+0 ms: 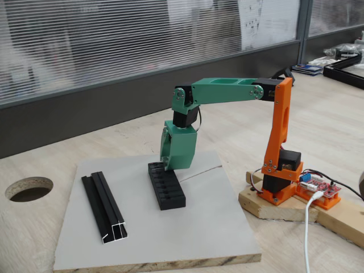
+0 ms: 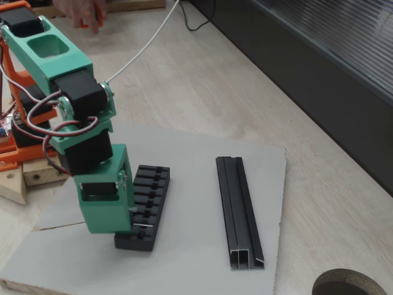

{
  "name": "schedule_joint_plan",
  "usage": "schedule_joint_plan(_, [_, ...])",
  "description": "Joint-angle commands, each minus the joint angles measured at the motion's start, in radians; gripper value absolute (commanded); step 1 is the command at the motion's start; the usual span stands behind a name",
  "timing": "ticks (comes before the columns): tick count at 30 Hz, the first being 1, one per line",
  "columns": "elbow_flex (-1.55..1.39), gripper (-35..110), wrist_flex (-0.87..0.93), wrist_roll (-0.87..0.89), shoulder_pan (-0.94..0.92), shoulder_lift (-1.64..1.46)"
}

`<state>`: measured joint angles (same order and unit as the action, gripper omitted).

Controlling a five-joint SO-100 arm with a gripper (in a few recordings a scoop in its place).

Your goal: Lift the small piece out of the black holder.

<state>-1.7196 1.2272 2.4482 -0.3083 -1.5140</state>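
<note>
The black holder (image 1: 168, 187) lies on a grey board (image 1: 199, 227), its slots running crosswise along the top. My green gripper (image 1: 169, 166) points straight down onto the holder's far end in this fixed view. In the other fixed view the gripper (image 2: 126, 222) covers the near left end of the holder (image 2: 147, 196). Its own body hides the fingertips, so I cannot tell how the jaws stand. A tiny silvery glint (image 2: 145, 226) sits in a slot right beside the gripper. It may be the small piece, but it is too small to be sure.
One long black channel rail lies on the board's left, also seen at rails (image 2: 238, 212). A round hole (image 1: 28, 188) is cut in the wooden table. The orange arm base (image 1: 281, 182) stands on a wooden block. A person's hand (image 2: 83, 13) shows at the top edge.
</note>
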Motion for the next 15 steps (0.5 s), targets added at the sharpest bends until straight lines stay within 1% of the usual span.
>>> schedule_joint_plan(1, [0.026, 34, 0.025, 0.011, -0.014, -0.021])
schedule_joint_plan(7, [0.126, 34, 0.026, 0.011, -0.014, -0.005])
schedule_joint_plan(15, [0.120, 34, 0.041, 0.011, -0.014, -0.005])
